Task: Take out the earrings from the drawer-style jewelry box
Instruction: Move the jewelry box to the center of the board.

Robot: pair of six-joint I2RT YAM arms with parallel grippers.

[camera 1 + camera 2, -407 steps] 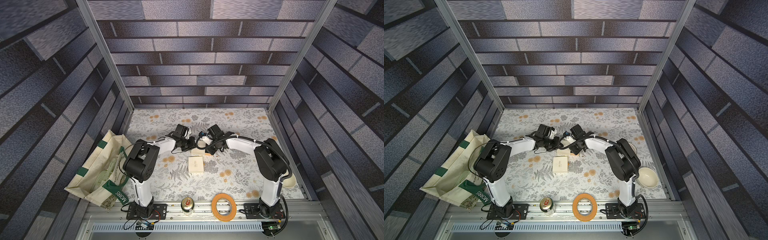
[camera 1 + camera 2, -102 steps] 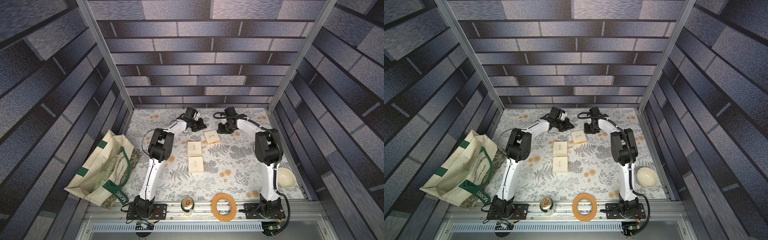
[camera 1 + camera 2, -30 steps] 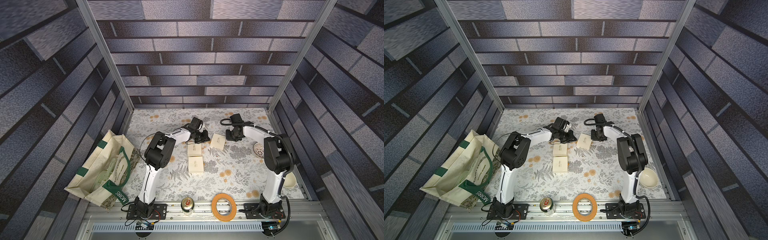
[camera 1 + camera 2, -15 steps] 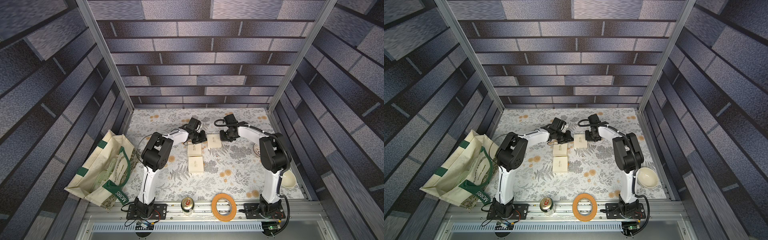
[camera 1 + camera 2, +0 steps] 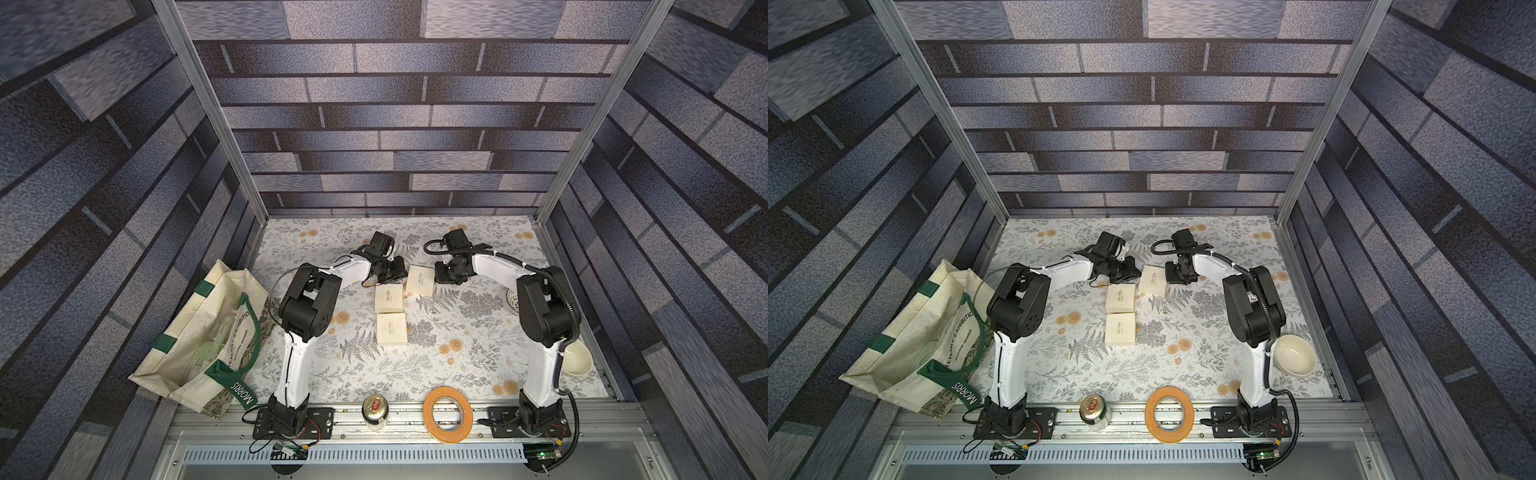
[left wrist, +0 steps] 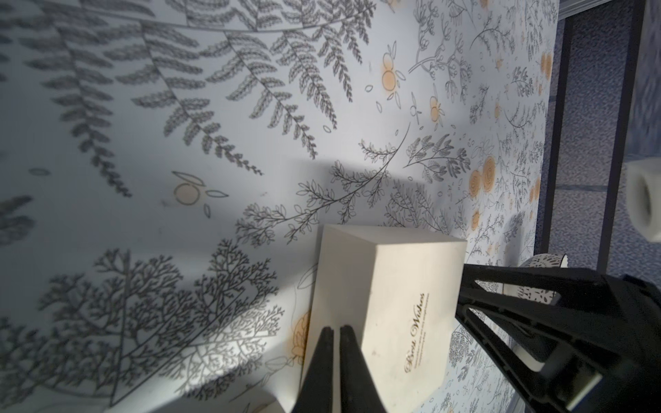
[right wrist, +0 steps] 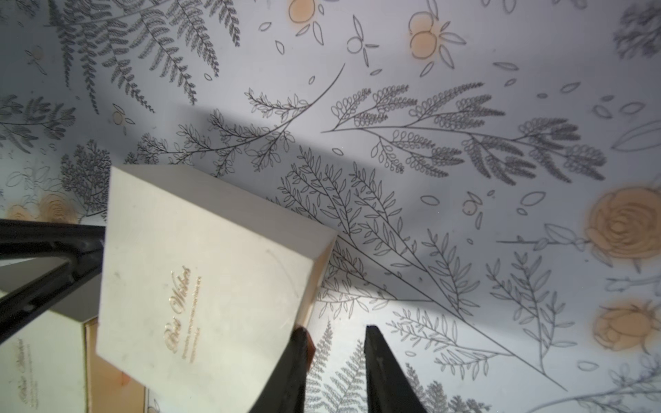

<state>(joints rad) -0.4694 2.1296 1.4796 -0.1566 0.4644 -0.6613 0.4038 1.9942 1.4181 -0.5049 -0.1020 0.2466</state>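
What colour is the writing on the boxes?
Gold writing on the cream box; clearest in the right wrist view.

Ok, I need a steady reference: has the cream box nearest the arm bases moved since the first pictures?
No. The nearest cream box sits where it did, beside the same printed fern.

Three cream boxes (image 5: 390, 328) crowd the centre of the floral mat (image 5: 457, 374) in both top views, the upper one hemmed between the left gripper (image 5: 397, 271) and right gripper (image 5: 444, 275). Bare mat lies open at lower centre and along the top. A bowl (image 5: 577, 361) blocks the right edge, a tote bag (image 5: 183, 316) the left.
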